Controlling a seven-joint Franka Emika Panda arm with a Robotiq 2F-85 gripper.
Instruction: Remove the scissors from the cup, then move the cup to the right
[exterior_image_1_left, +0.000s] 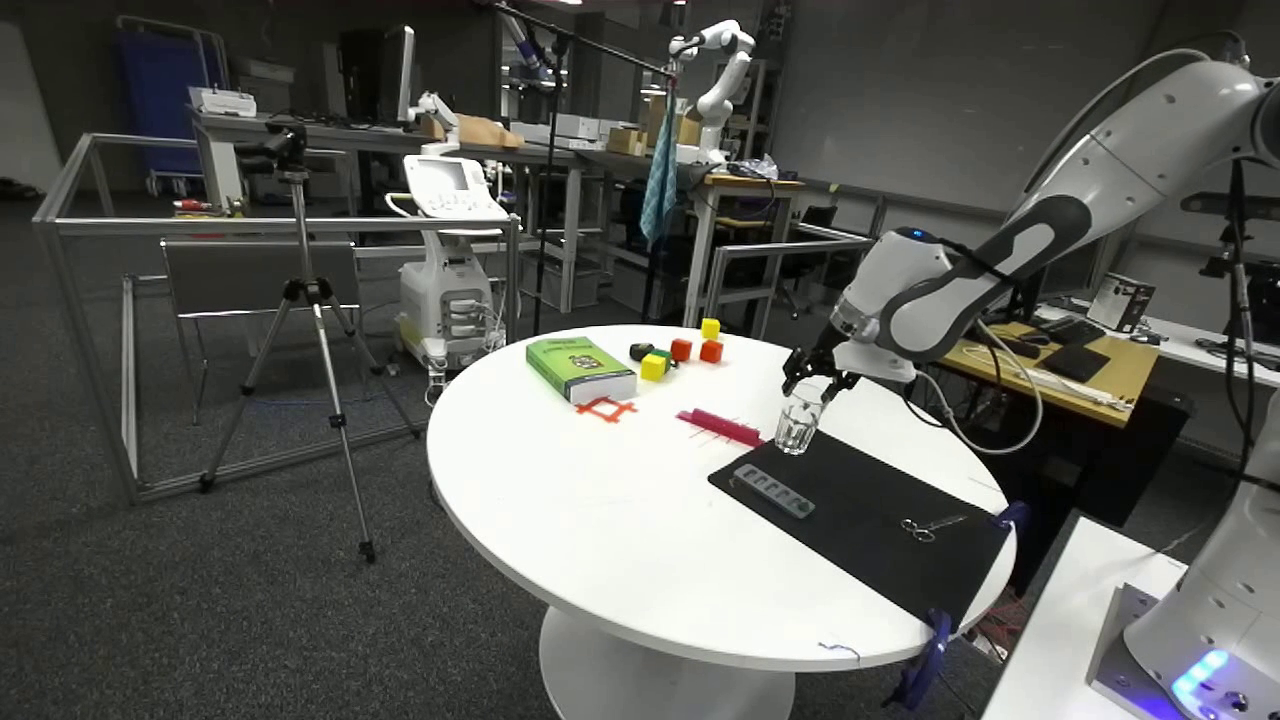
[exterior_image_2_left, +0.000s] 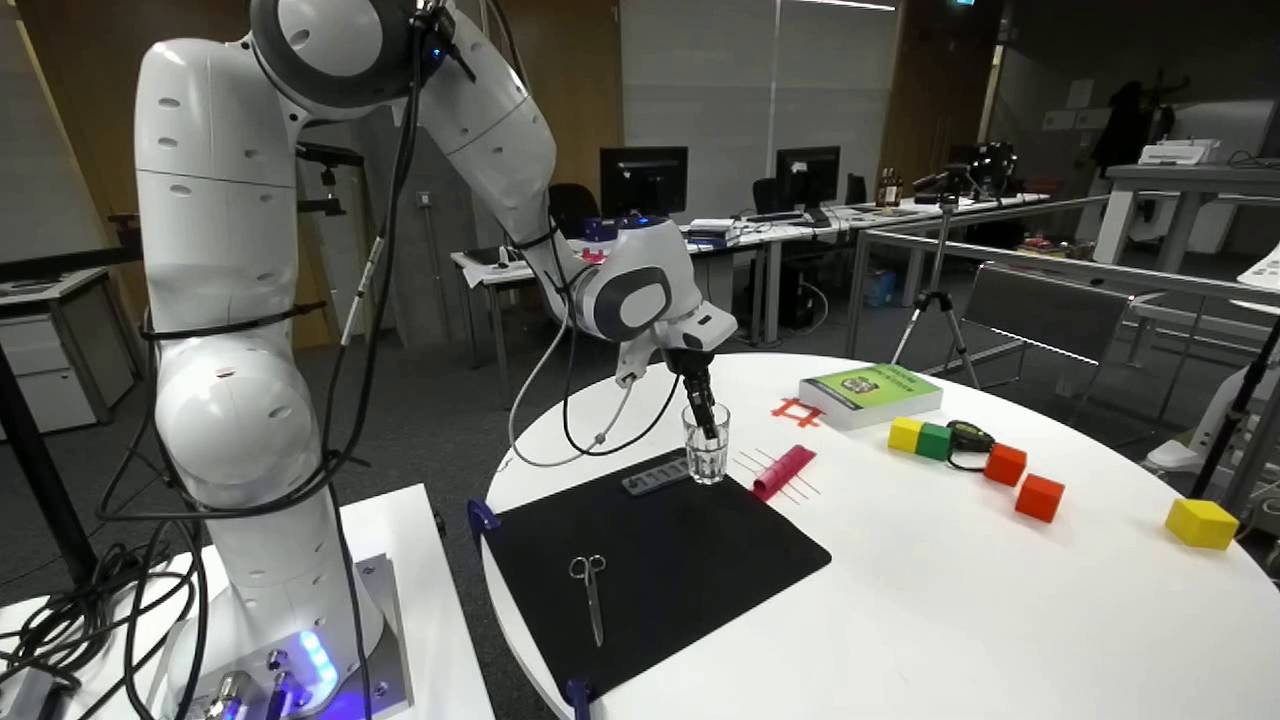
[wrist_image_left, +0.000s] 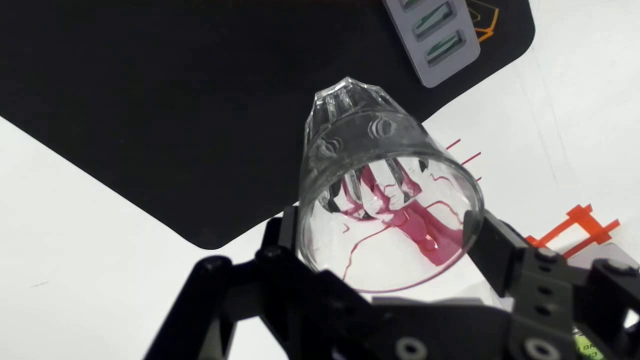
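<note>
The scissors (exterior_image_1_left: 930, 528) lie flat on the black mat (exterior_image_1_left: 860, 500), outside the cup, with the same scissors (exterior_image_2_left: 590, 598) showing in both exterior views. They are out of the wrist view. In my wrist view the clear cup (wrist_image_left: 360, 132) fills the space between the two pads of my gripper (wrist_image_left: 385, 232), one pad against each side of its rim. A pink piece on the table shows through the glass. Both exterior views show the cup (exterior_image_2_left: 706, 462) below the black gripper (exterior_image_1_left: 812, 384), by the mat's edge. It appears raised off the surface and slightly tilted.
A grey slotted holder (exterior_image_1_left: 775, 490) lies on the mat close to the cup. Just past the mat's edge is a pink piece with thin sticks (exterior_image_2_left: 783, 472). Farther off are an orange-red frame (exterior_image_1_left: 606, 409), a green book (exterior_image_1_left: 582, 370) and several coloured blocks. Blue clamps (exterior_image_1_left: 930, 650) grip the table edge.
</note>
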